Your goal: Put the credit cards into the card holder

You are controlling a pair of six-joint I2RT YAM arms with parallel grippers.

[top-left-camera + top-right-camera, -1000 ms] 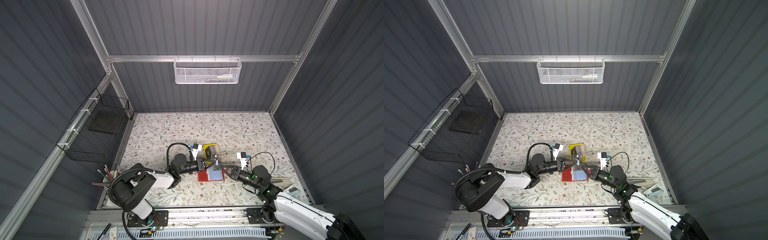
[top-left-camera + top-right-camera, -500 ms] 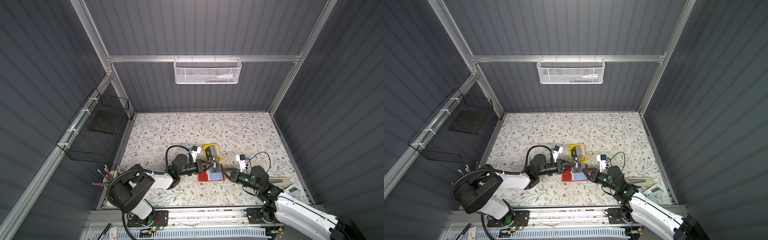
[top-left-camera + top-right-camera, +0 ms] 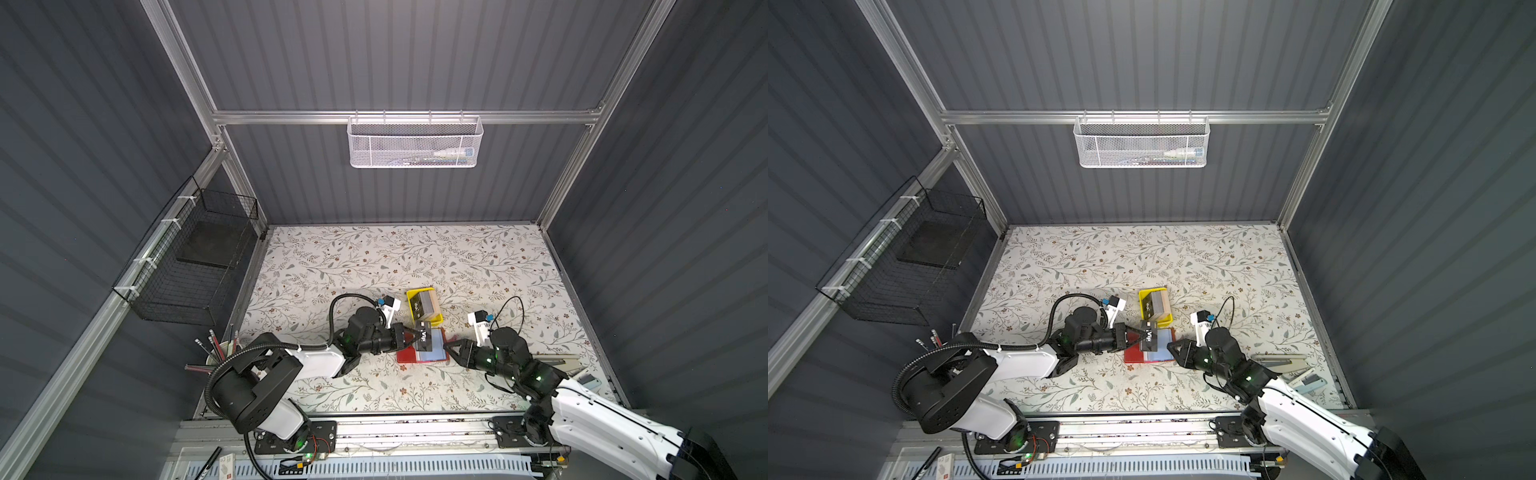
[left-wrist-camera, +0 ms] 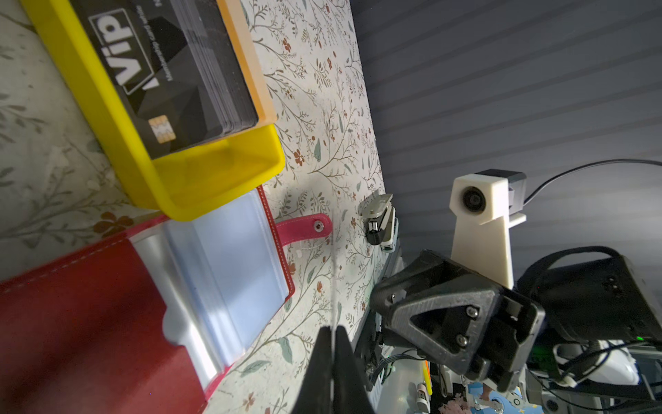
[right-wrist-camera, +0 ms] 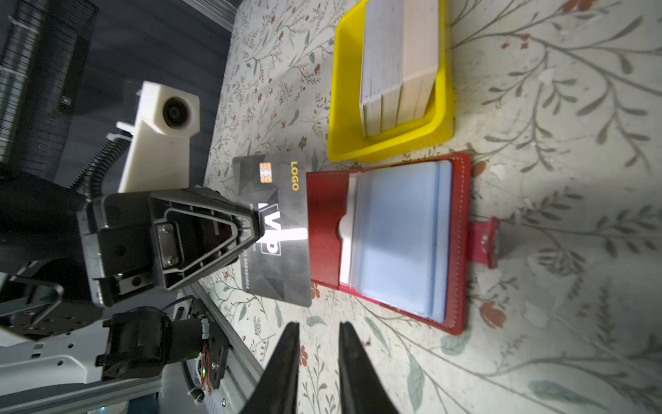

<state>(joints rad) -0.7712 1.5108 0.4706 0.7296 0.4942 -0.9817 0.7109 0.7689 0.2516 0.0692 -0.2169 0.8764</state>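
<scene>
Left gripper (image 5: pixel 258 226) clamps black VIP card (image 5: pixel 283 279) by card holder (image 5: pixel 324 229).
Right wrist view shows its face, left wrist its edge; right gripper (image 5: pixel 318 328) parted, empty.

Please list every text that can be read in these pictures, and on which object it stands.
"LOGO": yellow, on the black card held by the left gripper.
"VIP": white, on the same card, partly covered by that gripper.
"ViP": white, on the top card in the yellow tray.
Small print on both cards: too blurred to read surely.
</scene>
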